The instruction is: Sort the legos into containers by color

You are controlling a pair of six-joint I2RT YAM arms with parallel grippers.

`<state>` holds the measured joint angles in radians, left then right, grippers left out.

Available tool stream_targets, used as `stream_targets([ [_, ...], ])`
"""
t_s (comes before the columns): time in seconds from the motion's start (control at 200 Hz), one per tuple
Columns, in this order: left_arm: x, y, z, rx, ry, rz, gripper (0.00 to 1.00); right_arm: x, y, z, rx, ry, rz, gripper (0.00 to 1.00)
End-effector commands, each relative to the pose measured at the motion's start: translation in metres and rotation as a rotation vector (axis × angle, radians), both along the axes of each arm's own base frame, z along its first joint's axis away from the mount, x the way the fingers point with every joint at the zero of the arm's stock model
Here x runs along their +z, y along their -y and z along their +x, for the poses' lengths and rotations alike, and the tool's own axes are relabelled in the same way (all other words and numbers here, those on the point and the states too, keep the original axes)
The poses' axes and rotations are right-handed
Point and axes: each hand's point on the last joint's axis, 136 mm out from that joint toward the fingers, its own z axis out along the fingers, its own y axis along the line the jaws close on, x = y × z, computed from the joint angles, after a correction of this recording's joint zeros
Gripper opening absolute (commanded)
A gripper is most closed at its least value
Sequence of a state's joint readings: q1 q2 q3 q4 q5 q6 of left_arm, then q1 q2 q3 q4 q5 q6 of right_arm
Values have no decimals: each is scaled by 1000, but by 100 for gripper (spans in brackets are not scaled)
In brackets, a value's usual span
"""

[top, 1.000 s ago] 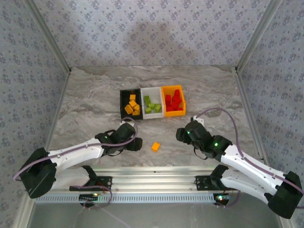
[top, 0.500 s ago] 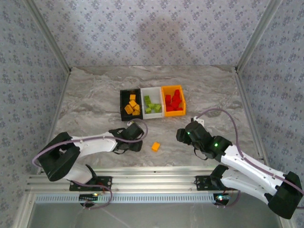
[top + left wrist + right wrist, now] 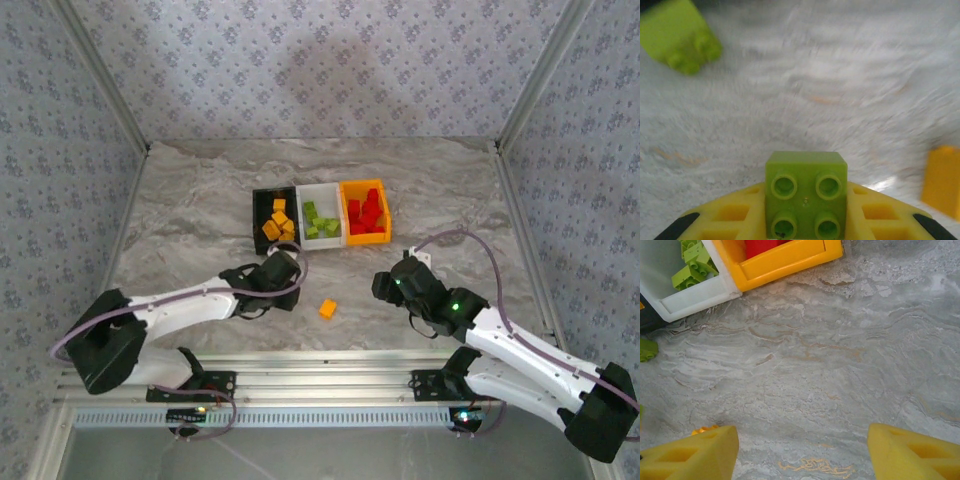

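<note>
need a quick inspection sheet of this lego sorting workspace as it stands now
surface: grey marbled table
job's things: black bin holds orange-yellow bricks; white bin holds lime green bricks; orange bin holds red bricks; loose orange brick and loose green brick lie on the table
clutter: nothing seen
end effectors: left end effector shut on held green brick; right end effector open, empty
cables: left arm cable and right arm cable sit outside the bins
surroundings: patterned walls, metal rail
</note>
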<state>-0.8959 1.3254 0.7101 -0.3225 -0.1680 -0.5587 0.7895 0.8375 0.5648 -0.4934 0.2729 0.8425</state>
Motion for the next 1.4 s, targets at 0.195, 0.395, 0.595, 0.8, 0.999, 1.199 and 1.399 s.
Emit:
stream_targets([
  [0.195,89,56,105,38,161,-97,29,-5,4,1,-29,-7,7,71],
  [0.395,68,78,173,75,131,-12,28,-7,10,-2,-38,-20,-10,71],
  [0.595,66,90,205,87,125,10,50,-7,14,-5,-43,-25,-13,71],
  [0.8,101,96,193,63,162,-44,83,-3,14,-6,-44,-15,-1,71],
  [0.999,119,100,124,-32,159,-126,99,0,12,-4,-40,-7,16,71],
  [1.199,87,91,41,-117,84,-93,99,-1,9,-3,-34,-9,23,71],
  [1.399,26,90,-23,-191,-39,-27,99,-3,6,-1,-33,-13,26,71],
])
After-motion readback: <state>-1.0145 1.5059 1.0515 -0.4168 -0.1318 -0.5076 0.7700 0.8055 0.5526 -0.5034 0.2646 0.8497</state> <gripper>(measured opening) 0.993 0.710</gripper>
